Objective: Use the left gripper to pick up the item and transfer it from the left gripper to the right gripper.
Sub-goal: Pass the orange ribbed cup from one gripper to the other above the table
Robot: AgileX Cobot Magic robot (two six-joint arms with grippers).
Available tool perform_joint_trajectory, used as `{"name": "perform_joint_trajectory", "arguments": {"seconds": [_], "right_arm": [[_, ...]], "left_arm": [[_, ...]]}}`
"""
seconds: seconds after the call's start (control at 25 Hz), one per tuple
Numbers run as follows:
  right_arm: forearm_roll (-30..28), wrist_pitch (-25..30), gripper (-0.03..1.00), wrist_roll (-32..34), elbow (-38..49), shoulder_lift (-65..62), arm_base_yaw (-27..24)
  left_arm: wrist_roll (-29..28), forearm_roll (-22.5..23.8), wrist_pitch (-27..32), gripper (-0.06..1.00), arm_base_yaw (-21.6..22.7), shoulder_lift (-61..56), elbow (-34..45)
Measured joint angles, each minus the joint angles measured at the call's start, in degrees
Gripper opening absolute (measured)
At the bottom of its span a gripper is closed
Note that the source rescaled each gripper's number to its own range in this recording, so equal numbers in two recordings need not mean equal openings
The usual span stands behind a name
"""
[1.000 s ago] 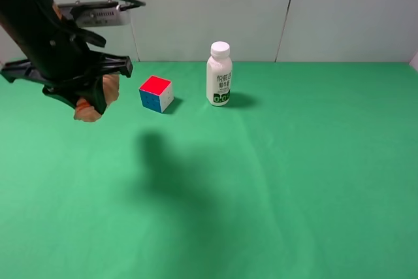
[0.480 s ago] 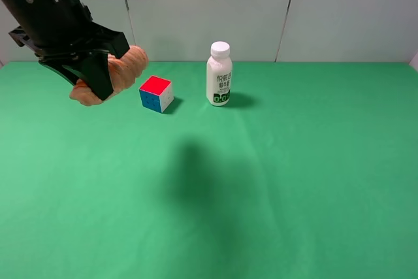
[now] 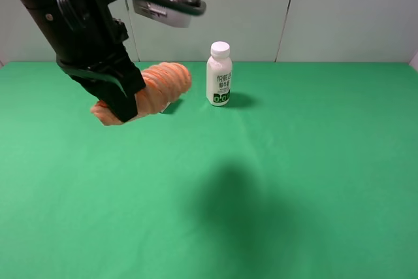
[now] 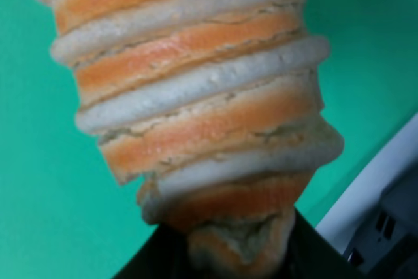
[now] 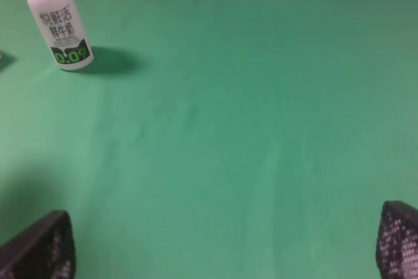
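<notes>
— While the left gripper (image 3: 121, 104) hung above the tabletop (image 3: 307, 161), what did it hold?
— It was clamped on the item (image 3: 162, 84), aloft left of the milk bottle (image 3: 219, 76). The right gripper (image 5: 219, 240) had its fingers wide apart, holding nothing.

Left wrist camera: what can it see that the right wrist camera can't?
Only the left wrist camera shows the bread roll, very close up, pinched by the left gripper. Only the right wrist camera shows the milk bottle standing upright, and the right gripper with its two fingertips far apart and nothing between them. Both show the green cloth.
</notes>
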Motion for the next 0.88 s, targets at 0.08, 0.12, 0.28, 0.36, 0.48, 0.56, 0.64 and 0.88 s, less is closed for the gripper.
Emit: {"name": "perform_joint_trajectory", "arguments": {"seconds": [0.08, 0.12, 0.28, 0.36, 0.48, 0.56, 0.64, 0.88], "right_arm": [[0.0, 0.0, 1.0, 0.0, 0.0, 0.0, 0.0], [0.0, 0.0, 1.0, 0.0, 0.0, 0.0, 0.0], [0.0, 0.0, 1.0, 0.0, 0.0, 0.0, 0.0], [0.0, 0.0, 1.0, 0.0, 0.0, 0.0, 0.0], [0.0, 0.0, 1.0, 0.0, 0.0, 0.0, 0.0], [0.0, 0.0, 1.0, 0.0, 0.0, 0.0, 0.0], [0.0, 0.0, 1.0, 0.0, 0.0, 0.0, 0.0], [0.1, 0.0, 1.0, 0.0, 0.0, 0.0, 0.0]], "left_arm": [[3.0, 0.0, -0.1, 0.02, -1.8, 0.0, 0.0], [4.3, 0.0, -0.2, 0.02, -2.7, 0.0, 0.0], [11.0, 0.0, -0.2, 0.02, -5.5, 0.0, 0.0], [14.4, 0.0, -0.4, 0.02, -6.6, 0.0, 0.0], [19.1, 0.0, -1.2, 0.02, -7.6, 0.0, 0.0], [21.9, 0.0, -2.1, 0.02, -7.7, 0.0, 0.0], [24.8, 0.0, -3.0, 0.02, -7.8, 0.0, 0.0], [37.0, 0.0, -4.1, 0.02, -7.8, 0.0, 0.0]]}}
